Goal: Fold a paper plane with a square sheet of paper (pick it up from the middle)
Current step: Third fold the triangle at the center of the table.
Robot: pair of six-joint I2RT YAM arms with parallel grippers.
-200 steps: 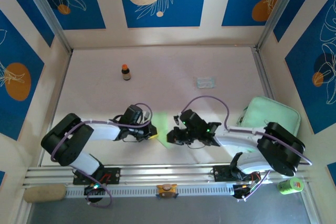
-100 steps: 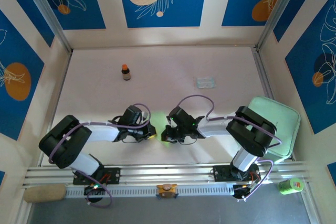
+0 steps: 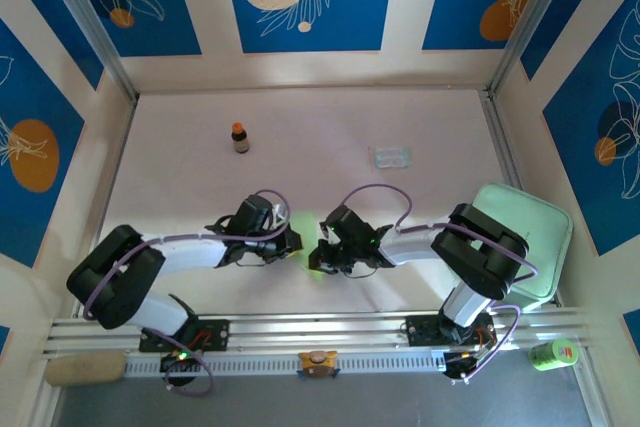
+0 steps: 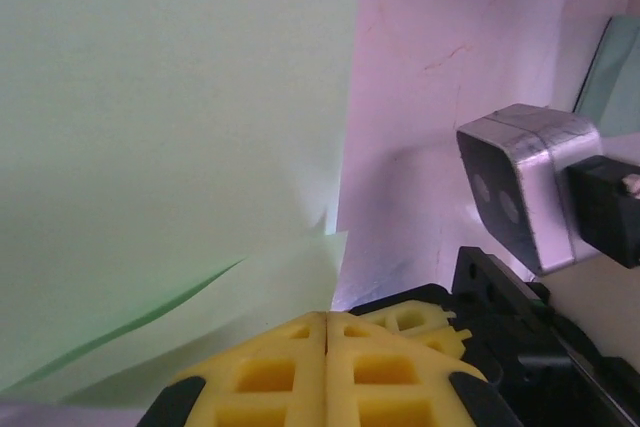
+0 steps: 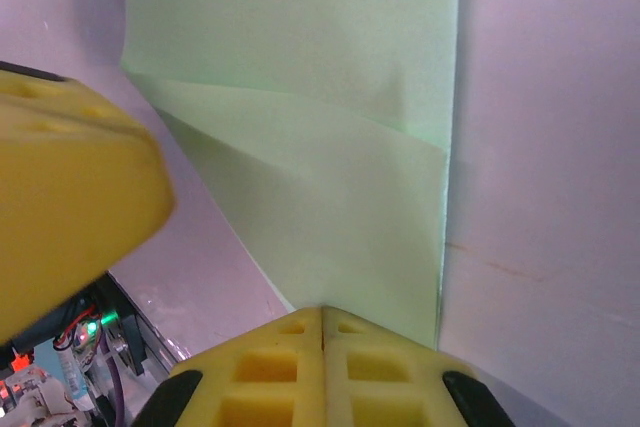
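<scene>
The square sheet of paper (image 3: 306,230) is pale green and partly folded, with a slanting crease (image 5: 300,97) across it. It lies near the table's front middle, mostly hidden between the two grippers. My left gripper (image 3: 292,245) is shut, its yellow pads (image 4: 300,367) pressed together with the sheet's edge (image 4: 180,147) at their tips. My right gripper (image 3: 318,258) is shut on the opposite edge, and the paper (image 5: 330,227) runs into the seam of its pads (image 5: 350,367). The two grippers nearly touch. The left finger (image 5: 70,197) looms in the right wrist view.
A small brown bottle (image 3: 240,137) with an orange cap stands at the back left. A clear plastic packet (image 3: 391,157) lies at the back right. A mint green tray (image 3: 535,227) sits by the right arm. The aluminium rail (image 3: 320,332) runs along the near edge.
The right gripper has come down to the sheet and sits close to the left gripper. The left gripper edged up. Less of the green paper shows from above.
</scene>
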